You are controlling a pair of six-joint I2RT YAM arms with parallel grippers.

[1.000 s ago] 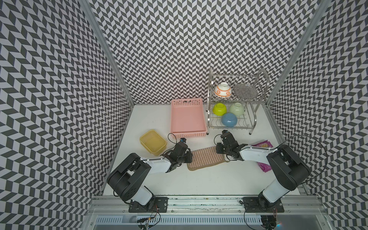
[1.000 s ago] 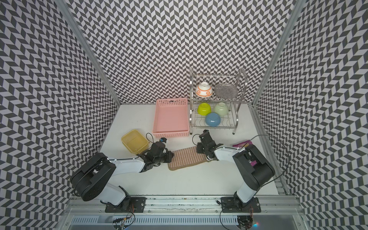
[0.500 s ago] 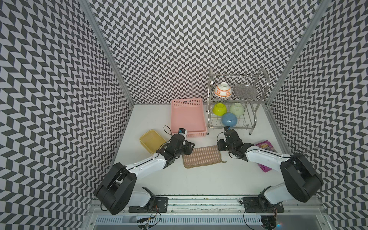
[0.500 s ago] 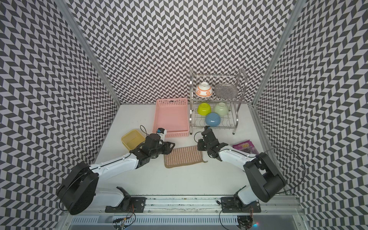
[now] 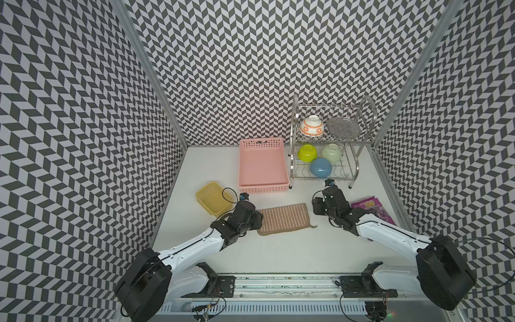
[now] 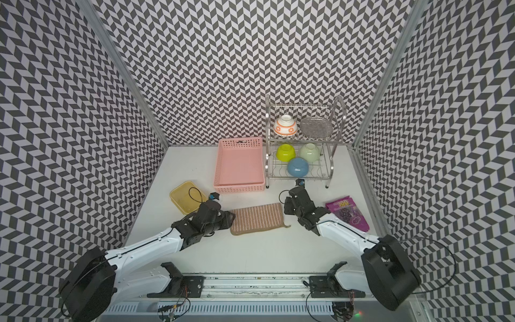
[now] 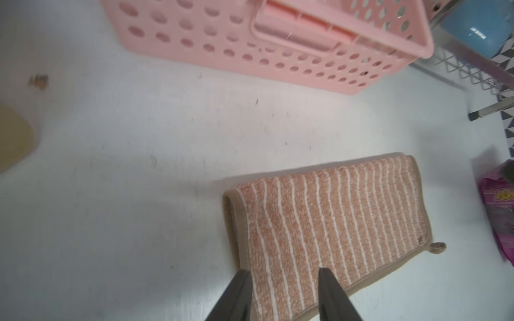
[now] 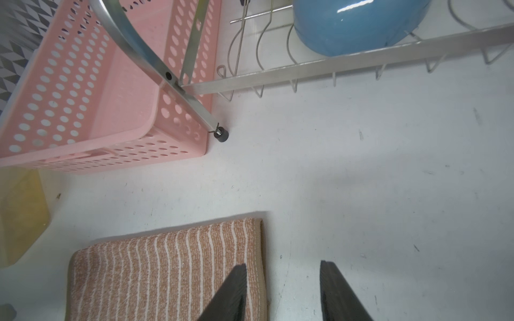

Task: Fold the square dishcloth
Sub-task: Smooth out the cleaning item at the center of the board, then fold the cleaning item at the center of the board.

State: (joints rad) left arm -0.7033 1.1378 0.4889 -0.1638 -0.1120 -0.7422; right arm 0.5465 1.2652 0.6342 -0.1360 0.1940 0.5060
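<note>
Jaws parted, folded dishcloth [image 5: 284, 218] lying lengthwise left-right

Folded striped dishcloth [image 5: 284, 219], flat

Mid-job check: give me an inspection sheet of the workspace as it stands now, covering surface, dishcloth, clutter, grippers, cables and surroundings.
Surface: white tabletop, faint scuffs, one small brown speck.
Job's things: square dishcloth lies flat, folded in half, with its corner loop sticking out.
Clutter: pink basket, yellow container, purple packet, dish rack with bowls; none touches the cloth.
Grippers: left gripper open, over the cloth's left end; right gripper open, straddling its right edge; neither holds it.
Cables: black cable loop at the left wrist, seen against the yellow container.
Surroundings: chevron walls on three sides.
</note>
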